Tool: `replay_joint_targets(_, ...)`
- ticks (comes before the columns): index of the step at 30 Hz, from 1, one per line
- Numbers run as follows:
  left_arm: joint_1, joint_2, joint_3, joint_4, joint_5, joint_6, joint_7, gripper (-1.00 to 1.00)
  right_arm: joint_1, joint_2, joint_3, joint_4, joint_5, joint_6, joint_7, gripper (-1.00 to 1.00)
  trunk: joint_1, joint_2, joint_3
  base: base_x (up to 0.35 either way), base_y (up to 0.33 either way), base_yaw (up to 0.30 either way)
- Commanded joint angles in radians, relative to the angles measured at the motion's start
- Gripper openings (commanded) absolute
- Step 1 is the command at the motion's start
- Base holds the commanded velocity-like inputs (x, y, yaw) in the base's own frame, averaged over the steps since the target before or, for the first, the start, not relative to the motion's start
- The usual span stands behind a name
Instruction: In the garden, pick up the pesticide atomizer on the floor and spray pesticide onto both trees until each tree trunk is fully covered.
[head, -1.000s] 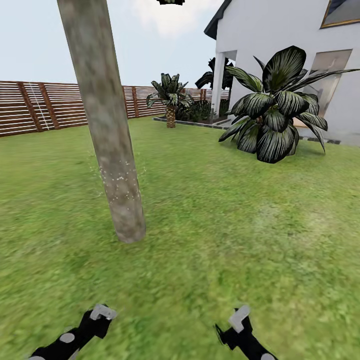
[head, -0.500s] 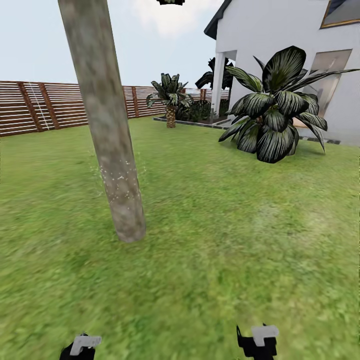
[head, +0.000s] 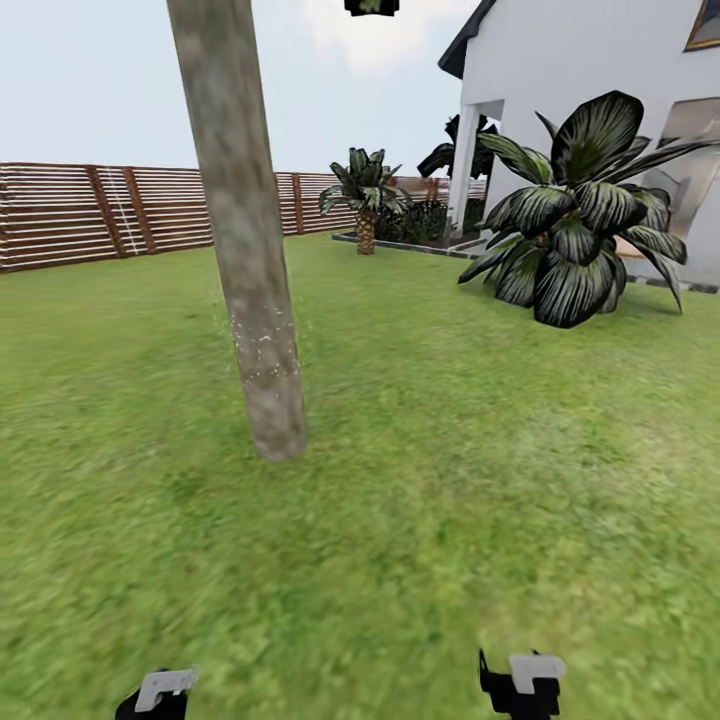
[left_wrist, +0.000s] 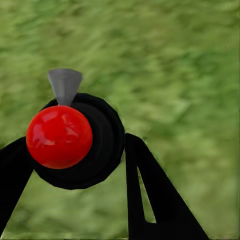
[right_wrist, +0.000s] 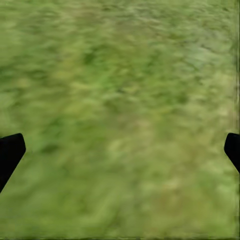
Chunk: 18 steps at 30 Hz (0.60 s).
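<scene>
1. While the lawn (head: 450, 480) took up the whole lower half of the head view, it lay open between the robot and the tree, with nothing in the way.
2. At upper right stood the white house (head: 590, 90), well behind the work area, and the slat fence (head: 100, 210) closed the left background.
3. Left of centre rose the tree trunk (head: 245, 250), leaning slightly, with pale speckles on its lower part, probably spray already landed there.
4. Right of centre a broad-leaved dark plant (head: 580, 230) sat well apart from the trunk; a short palm (head: 365, 195) stood farther back.
5. At the bottom edge, the left gripper (left_wrist: 75, 160) was clamped on the pesticide atomizer (left_wrist: 75, 140), its red knob toward the camera and grey nozzle pointing away over grass, likely carried low for aiming.
6. The right gripper (right_wrist: 120, 150) was spread wide and empty over grass.
</scene>
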Motion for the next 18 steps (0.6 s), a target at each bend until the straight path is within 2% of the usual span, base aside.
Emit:
replay_joint_targets(1, -0.001, 0.001, -0.009, 0.001, 0.012, -0.003, -0.001, -1.00, 0.000, 0.001, 0.009, 0.001, 0.000, 0.000, -0.022, 1.00, -0.001, 0.000, -0.001, -0.267, -0.221, 0.280)
replay_joint_targets(4, -0.001, -0.002, -0.009, 0.001, 0.018, -0.004, -0.001, -1.00, 0.000, 0.003, 0.009, 0.001, 0.000, 0.000, -0.064, 1.00, -0.001, 0.000, -0.001, -0.281, -0.179, 0.281)
replay_joint_targets(8, -0.001, -0.004, -0.009, 0.001, 0.025, -0.002, 0.000, -1.00, 0.012, 0.005, 0.010, 0.001, 0.000, 0.001, -0.069, 1.00, -0.001, 0.000, -0.001, -0.295, -0.143, 0.281)
replay_joint_targets(11, -0.001, -0.004, -0.009, 0.002, 0.052, -0.003, -0.001, -1.00, 0.013, 0.008, 0.011, 0.001, 0.000, 0.001, -0.068, 1.00, -0.001, 0.000, -0.001, -0.293, -0.166, 0.282)
replay_joint_targets(18, -0.001, -0.004, -0.009, 0.001, 0.057, -0.004, -0.001, -1.00, 0.014, 0.015, 0.010, 0.001, 0.000, 0.001, -0.068, 1.00, -0.001, 0.000, -0.001, -0.243, -0.206, 0.282)
